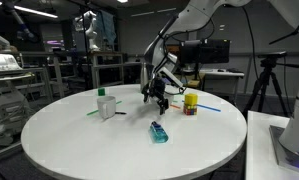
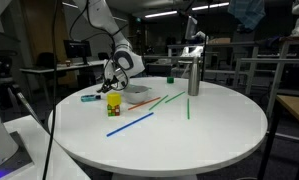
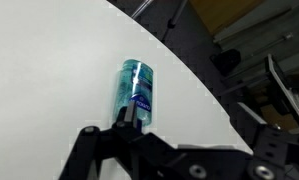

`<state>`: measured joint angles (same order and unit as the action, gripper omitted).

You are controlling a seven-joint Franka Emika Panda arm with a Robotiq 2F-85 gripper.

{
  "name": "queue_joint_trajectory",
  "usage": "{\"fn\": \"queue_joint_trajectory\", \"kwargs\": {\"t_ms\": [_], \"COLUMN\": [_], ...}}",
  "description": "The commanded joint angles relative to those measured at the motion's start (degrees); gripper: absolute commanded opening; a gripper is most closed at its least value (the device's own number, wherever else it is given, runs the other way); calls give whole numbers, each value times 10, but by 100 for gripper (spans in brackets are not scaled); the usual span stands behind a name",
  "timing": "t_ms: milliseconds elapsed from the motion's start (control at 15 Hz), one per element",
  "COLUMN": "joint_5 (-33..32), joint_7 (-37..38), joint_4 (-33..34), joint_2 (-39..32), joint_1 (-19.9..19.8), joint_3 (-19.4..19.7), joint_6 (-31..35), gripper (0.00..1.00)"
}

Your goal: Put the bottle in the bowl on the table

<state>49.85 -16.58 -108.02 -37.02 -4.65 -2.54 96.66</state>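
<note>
The bottle [image 3: 135, 90] is lying flat on the white surface [image 3: 49, 60], near its edge. Its long axis is pointing straight away from the gripper [image 3: 117, 138], darker end nearest it. The label's writing is too blurred to read. The gripper is hovering empty, and its jaws are parted.

White table [image 1: 79, 140] w/ bottle [image 1: 159, 132], yellow container [image 1: 190, 103], sticks [image 2: 129, 124].

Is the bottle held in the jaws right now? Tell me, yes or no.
No: in an exterior view the bottle lies on the table, clear of the gripper.
</note>
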Motion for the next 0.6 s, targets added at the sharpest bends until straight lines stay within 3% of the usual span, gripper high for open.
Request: {"fn": "queue_joint_trajectory", "kwargs": {"t_ms": [0,533], "joint_5": [-3,-10], "joint_7": [9,6], "joint_4": [18,12], "joint_2": [-1,52], "joint_1": [-4,2], "joint_3": [4,9], "joint_6": [-24,-7], "gripper": [100,100]}}
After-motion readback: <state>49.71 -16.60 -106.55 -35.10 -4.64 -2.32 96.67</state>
